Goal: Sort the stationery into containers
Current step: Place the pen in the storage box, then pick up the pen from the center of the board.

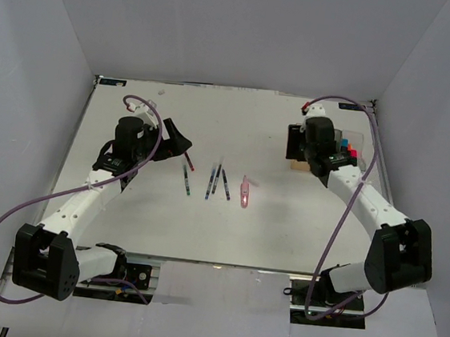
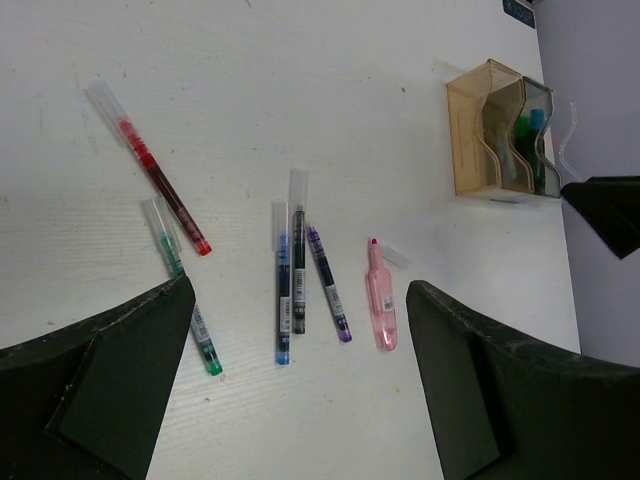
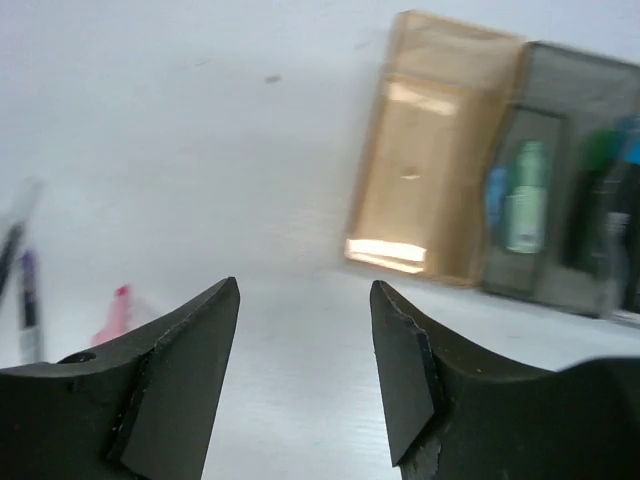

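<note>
Several thin pens lie in the table's middle: a red pen [image 2: 160, 185], a green pen [image 2: 180, 270], a blue pen [image 2: 283, 300], a black pen [image 2: 298, 270] and a purple pen [image 2: 328, 285]. A pink marker [image 2: 381, 300] lies right of them with its cap off. In the top view they lie around the blue pen [image 1: 209, 185] and the pink marker [image 1: 245, 192]. The amber bin [image 2: 470, 130] is empty. The grey bin [image 2: 512, 125] holds markers with mint and blue caps [image 3: 525, 195]. My left gripper [image 2: 300, 290] is open above the pens. My right gripper [image 3: 303, 290] is open and empty, in front of the amber bin [image 3: 430, 150].
A loose clear cap [image 2: 395, 257] lies beside the pink marker's tip. In the top view my right arm covers most of the bins [image 1: 349, 152] at the right. White walls enclose the table [image 1: 266, 237] on three sides.
</note>
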`<state>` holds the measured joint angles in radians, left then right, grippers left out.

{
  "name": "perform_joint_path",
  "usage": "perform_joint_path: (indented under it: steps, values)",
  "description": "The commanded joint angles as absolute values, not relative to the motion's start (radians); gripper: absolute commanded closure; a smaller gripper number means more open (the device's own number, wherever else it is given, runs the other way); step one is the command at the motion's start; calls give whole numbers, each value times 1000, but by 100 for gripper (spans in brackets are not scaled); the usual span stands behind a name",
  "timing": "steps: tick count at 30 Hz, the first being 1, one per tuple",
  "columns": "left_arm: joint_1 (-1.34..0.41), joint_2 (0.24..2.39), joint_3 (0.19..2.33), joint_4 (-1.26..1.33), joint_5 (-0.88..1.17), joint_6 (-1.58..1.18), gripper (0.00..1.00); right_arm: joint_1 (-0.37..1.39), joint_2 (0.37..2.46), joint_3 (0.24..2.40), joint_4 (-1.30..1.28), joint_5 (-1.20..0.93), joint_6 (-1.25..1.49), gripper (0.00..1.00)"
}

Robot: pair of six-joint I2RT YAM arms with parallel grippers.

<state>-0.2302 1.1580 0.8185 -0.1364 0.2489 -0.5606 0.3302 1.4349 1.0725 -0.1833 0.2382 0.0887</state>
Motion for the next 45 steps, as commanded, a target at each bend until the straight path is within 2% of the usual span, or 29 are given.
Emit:
perform_joint_path:
  steps: [1,7,10,22,33,45]
  values:
    - [-222,1161,857,-147,261,-551,2,487,1393,968,-215,256,207,38]
    - [-222,1161,857,-149,261,-552,2,693,1355,858,-186,311,365,36]
    - [-222,1161,859,-150,264,-551,2,767,1359,805,-155,322,418,31]
    - [-221,1166,861,-153,261,-549,2,885,1496,776,-68,359,491,27]
    - [-219,1169,861,-156,256,-548,2,925,1627,816,-60,410,497,30]
    - [-219,1169,861,-156,256,-548,2,928,1670,824,-52,425,520,42]
